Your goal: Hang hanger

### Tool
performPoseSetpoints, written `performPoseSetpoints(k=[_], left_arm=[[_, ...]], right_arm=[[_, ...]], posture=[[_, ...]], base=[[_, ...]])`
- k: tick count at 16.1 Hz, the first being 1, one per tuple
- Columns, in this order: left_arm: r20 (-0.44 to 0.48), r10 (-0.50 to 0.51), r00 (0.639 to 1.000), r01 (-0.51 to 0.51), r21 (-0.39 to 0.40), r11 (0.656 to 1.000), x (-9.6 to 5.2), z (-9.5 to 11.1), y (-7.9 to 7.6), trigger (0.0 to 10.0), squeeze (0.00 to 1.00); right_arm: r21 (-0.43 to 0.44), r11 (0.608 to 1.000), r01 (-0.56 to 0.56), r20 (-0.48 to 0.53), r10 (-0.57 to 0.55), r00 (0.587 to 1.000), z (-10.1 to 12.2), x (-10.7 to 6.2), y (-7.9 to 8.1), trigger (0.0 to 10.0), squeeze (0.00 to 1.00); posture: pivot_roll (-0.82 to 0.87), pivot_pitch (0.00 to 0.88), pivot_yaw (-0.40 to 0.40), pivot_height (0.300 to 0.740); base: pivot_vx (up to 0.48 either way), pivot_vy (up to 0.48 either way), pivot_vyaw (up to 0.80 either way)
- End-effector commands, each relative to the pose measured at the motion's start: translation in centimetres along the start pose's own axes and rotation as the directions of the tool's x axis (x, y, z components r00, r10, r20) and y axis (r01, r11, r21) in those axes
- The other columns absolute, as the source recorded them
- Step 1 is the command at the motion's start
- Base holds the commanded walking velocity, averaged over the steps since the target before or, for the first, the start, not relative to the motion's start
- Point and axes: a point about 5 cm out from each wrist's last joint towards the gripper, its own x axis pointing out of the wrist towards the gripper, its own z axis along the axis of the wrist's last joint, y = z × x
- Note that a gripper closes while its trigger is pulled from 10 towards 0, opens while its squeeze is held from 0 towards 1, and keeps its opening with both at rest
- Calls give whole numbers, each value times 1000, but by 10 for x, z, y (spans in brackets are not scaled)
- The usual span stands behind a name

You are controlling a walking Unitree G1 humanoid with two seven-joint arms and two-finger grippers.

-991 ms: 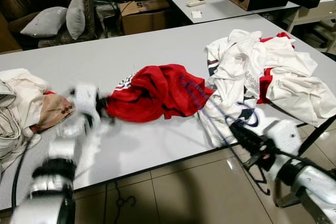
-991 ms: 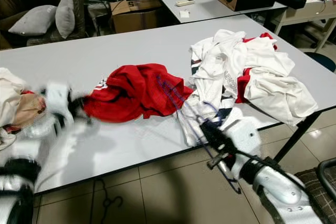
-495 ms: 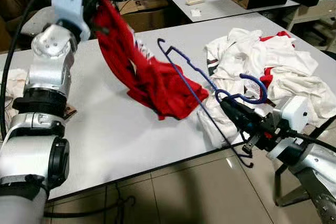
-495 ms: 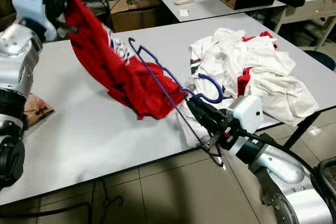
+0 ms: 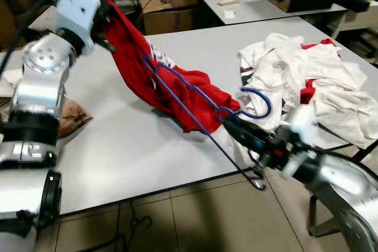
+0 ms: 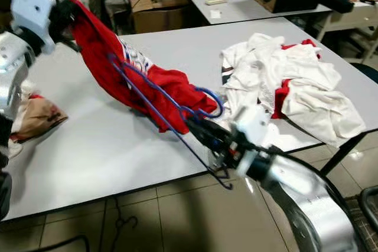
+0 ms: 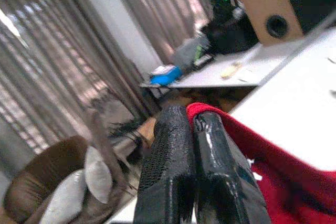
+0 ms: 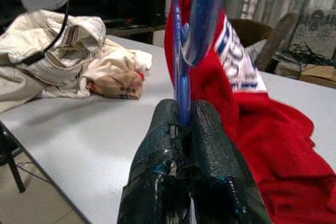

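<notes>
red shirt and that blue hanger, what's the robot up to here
The robot is getting a red shirt onto a blue hanger. Its left pincer is shut on one end of the shirt and holds it raised above the grey table, the rest trailing down onto the surface. Its right pincer grips the hanger near the hook, with the hanger's far end against the shirt. A pile of white clothes lies alongside.

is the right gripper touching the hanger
Touching. The right wrist view shows the right gripper shut on the blue hanger, wire pinched between its fingers.
</notes>
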Motion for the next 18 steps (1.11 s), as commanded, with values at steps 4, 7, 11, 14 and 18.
performPoseSetpoints(k=[4,7,11,14,18], left_arm=[[-14,-100,995,99,-27,995,-3,-1,-22,0,0],[1,-140,990,140,-60,988,-5,6,-33,0,0],[-7,-127,992,126,-72,989,-6,9,-31,0,0],[9,-109,994,109,-125,986,-6,13,-31,0,0],[89,133,987,-118,-151,981,-5,30,7,0,0]], right_arm=[[32,999,11,-65,-9,998,-11,25,-7,10000,0],[54,998,36,-119,-29,992,-21,46,-12,10000,0],[91,989,113,-142,-100,985,-21,58,-16,10000,0],[178,961,212,-203,-175,963,-31,67,-18,10000,0],[153,917,367,-400,-282,872,-64,70,-31,10000,0]], posture=[[-29,0,29,740],[-20,0,9,740],[-23,0,-1,740],[-32,0,-2,740],[-41,0,-1,740]], base=[[0,0,0],[0,0,0],[0,0,0],[0,0,0],[0,0,0]])
